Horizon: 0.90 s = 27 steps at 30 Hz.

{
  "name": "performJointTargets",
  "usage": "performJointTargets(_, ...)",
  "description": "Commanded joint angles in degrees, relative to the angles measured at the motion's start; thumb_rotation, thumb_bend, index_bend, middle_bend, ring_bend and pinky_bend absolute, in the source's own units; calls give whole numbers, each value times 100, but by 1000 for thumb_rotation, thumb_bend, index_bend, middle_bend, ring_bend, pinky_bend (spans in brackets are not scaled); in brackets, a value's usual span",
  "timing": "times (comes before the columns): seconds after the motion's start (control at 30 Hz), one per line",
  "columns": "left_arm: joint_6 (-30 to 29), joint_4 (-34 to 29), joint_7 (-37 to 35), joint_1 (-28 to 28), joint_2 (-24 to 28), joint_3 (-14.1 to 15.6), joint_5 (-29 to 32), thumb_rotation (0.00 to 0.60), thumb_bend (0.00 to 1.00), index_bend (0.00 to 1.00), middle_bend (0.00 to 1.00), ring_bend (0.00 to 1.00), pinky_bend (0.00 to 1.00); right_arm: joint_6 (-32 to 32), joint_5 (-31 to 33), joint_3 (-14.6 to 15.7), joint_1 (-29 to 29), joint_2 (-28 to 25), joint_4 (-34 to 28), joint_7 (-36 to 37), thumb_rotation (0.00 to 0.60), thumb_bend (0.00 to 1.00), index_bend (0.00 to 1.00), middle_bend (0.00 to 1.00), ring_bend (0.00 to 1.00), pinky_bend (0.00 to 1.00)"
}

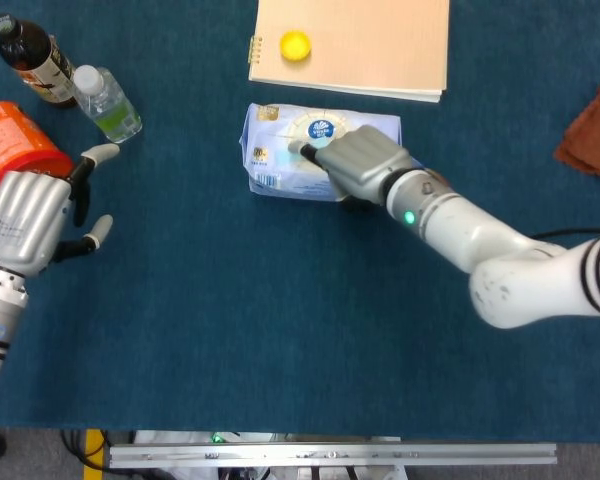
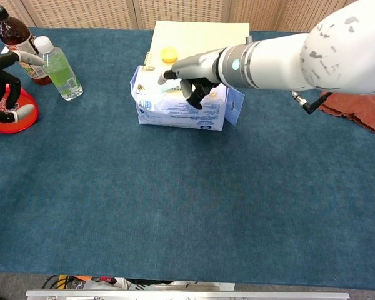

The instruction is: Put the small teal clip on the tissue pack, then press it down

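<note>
R hand (image 1: 355,162) over pale-blue tissue pack (image 1: 280,150)

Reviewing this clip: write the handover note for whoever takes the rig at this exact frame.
Right hand: over the tissue pack, a fingertip at its top; whether it presses or holds anything cannot be told.
Left hand: idle at the table's left, fingers apart, holding nothing.
Small teal clip: partly visible at the right hand's fingertips, partly hidden by the fingers.
Done: unclear; clip placement cannot be confirmed.
Left: verify the clip sits on the pack, press it down, withdraw.
</note>
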<state>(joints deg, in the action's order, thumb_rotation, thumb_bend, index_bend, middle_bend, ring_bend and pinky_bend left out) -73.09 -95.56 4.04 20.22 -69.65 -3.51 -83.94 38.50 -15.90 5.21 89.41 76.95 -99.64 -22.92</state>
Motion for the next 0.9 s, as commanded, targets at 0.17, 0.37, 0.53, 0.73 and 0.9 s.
performJointTargets(0.17,-82,36,-87,-27,26,-33,-24,600,316,178,705,702,792,1063,-1030,9,-861,-909,-1000,303,600,999,54,1000,1000,1000)
performJointTargets(0.37,-169,116,-148,-109,75,-32,18,600,316,178,680,633,681,2082,-2004,427,-1902,-1719,-1775,427,600,794,54,957,984,1000)
performJointTargets(0.53,-233,176,-123,-196,125,-36,120,600,315,178,618,577,560,2806,-2727,834,-2758,-2290,-2116,401,600,574,54,763,820,986)
performJointTargets(0.73,-382,199,-55,-339,200,-48,228,600,316,178,549,528,464,3895,-3807,1237,-4060,-2684,-2080,515,600,451,54,569,611,842)
performJointTargets(0.9,-569,100,91,-511,290,-15,286,600,316,178,516,494,454,4866,-4716,1402,-5251,-2458,-1456,849,600,451,54,351,375,588)
